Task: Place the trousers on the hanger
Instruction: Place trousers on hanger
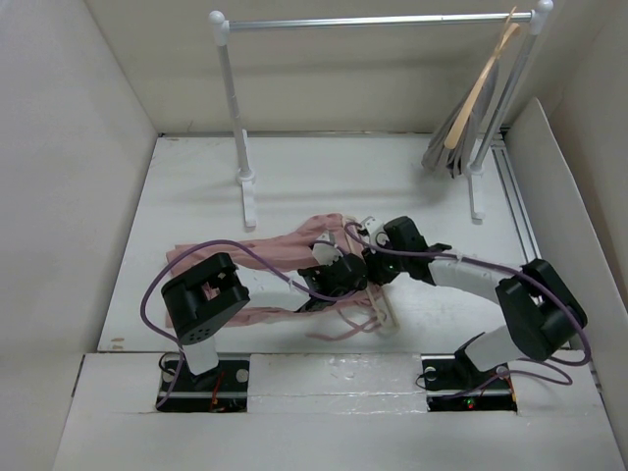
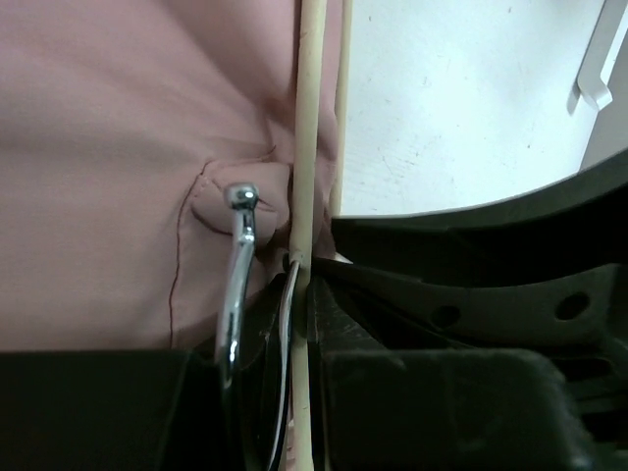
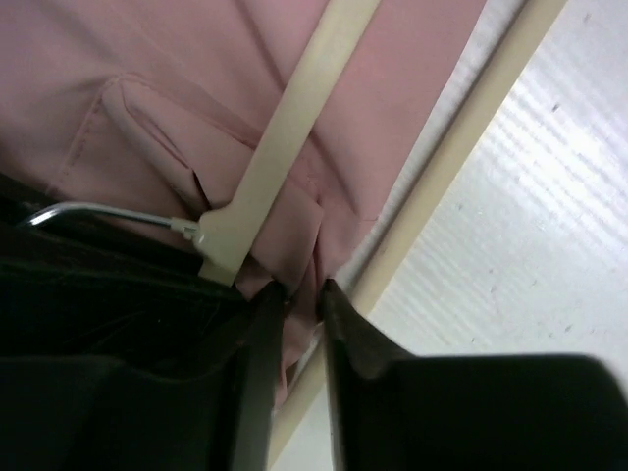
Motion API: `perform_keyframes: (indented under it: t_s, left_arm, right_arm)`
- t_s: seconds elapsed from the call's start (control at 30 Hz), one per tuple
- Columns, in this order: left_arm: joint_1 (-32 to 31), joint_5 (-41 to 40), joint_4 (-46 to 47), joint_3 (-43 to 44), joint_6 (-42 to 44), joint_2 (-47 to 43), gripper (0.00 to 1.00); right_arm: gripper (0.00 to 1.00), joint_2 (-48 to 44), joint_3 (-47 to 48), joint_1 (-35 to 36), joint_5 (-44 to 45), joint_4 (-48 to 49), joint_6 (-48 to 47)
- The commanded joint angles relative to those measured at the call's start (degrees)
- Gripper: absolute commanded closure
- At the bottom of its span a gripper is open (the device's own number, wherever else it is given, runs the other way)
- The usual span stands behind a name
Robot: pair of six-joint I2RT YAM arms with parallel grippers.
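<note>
The dusty-pink trousers [image 1: 257, 253] lie spread across the middle of the table. The thin cream hanger [image 1: 382, 310] lies on their right end. My left gripper [image 1: 341, 276] is over the hanger. In the left wrist view it [image 2: 300, 287] is shut on the hanger's thin cream bar [image 2: 307, 147], with the metal hook [image 2: 235, 265] just to its left over the trousers [image 2: 118, 147]. My right gripper [image 1: 377, 265] is beside it. In the right wrist view it [image 3: 300, 292] is closing on a fold of the trousers [image 3: 147, 78], between the hanger's arm [image 3: 294, 128] and its crossbar [image 3: 461, 147].
A white clothes rack [image 1: 235, 108] with a metal rail [image 1: 373, 21] stands at the back. A tan wooden hanger [image 1: 483, 83] with a grey garment [image 1: 453, 147] hangs at its right end. White walls [image 1: 69, 167] enclose the table on both sides.
</note>
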Motion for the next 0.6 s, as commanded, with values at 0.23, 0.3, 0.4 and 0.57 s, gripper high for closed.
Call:
perform_keyframes:
  t_s: [0.23, 0.3, 0.4, 0.57]
  left_arm:
    - [-0.04, -0.11, -6.26, -0.32, 1.79, 1.70, 1.00]
    - [-0.04, -0.11, -6.26, -0.49, 1.70, 1.88, 1.00]
    - [-0.04, -0.20, -6.97, -0.50, 1.70, 2.14, 1.00]
    - [-0.04, -0.72, -8.37, -1.11, 1.79, 1.88, 1.00]
  right_arm:
    - [0.69, 3.68, -1.71, 1.65, -3.42, -0.95, 0.75]
    - [0.79, 4.91, -2.85, 1.13, -5.71, 1.50, 1.01]
    - [1.00, 3.78, -4.00, -1.42, -8.35, 2.92, 1.46]
    - [1.00, -7.19, -2.51, -5.90, -7.21, -2.69, -0.74]
